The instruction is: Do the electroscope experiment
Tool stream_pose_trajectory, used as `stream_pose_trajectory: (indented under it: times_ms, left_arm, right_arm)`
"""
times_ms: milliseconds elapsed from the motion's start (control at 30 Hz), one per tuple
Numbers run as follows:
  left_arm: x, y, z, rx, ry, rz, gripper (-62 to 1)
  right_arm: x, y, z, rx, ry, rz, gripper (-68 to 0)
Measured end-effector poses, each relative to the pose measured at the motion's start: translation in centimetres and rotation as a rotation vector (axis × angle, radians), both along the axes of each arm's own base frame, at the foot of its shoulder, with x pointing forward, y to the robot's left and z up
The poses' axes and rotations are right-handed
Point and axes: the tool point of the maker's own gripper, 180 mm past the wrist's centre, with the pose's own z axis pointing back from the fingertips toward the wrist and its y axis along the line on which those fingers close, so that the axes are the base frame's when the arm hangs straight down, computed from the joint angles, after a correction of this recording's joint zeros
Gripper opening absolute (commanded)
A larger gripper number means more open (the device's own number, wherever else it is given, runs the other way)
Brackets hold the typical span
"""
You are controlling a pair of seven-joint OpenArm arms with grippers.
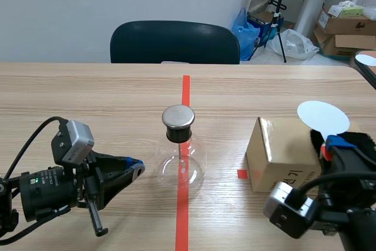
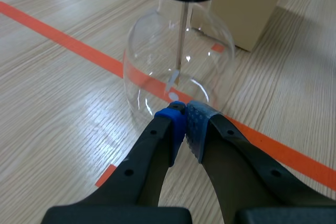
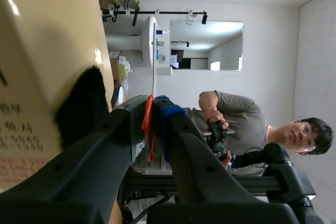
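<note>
The electroscope is a clear glass flask (image 1: 180, 166) with a round metal cap (image 1: 178, 117). It stands on the red tape line at the table's middle. In the left wrist view its rod and foil (image 2: 178, 72) hang inside the flask (image 2: 147, 61). My left gripper (image 1: 136, 166) is shut on nothing, its pads (image 2: 170, 121) close against the flask's base. My right gripper (image 1: 333, 143) is over the cardboard box (image 1: 282, 154), shut on a thin orange handle (image 3: 148, 124). A white disc (image 1: 323, 117) rises from it. Black fur (image 3: 81, 108) lies on the box beside the fingers.
A dark chair (image 1: 174, 42) stands across the table. Cartons, bags and a stand fill the floor at the back right (image 1: 341, 27). Another white disc (image 1: 367, 60) lies at the far right edge. A person (image 3: 247, 124) shows in the right wrist view.
</note>
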Motion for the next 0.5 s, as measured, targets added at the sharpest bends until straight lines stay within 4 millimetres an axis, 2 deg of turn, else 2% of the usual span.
stream_pose_trajectory:
  times_ms: [200, 333, 433, 500]
  left_arm:
    - [-1.3, 0.0, 0.0, -0.024, 0.044, -0.050, -57.8]
    - [-2.6, 2.3, 2.5, -0.108, -0.010, -0.010, -57.8]
    - [-4.8, 4.1, 3.5, -0.073, -0.025, -0.014, -57.7]
    - [-6.8, 4.4, 4.2, -0.034, -0.045, -0.051, -57.7]
  right_arm:
    - [-1.4, -2.5, -0.1, 0.009, 0.015, -0.010, -66.5]
    - [-2.1, -3.6, 0.2, 0.009, 0.008, -0.007, -66.5]
    - [-2.7, -4.3, 0.7, 0.007, -0.004, 0.005, -66.5]
    - [-3.0, -4.7, 0.7, -0.001, -0.004, 0.018, -66.5]
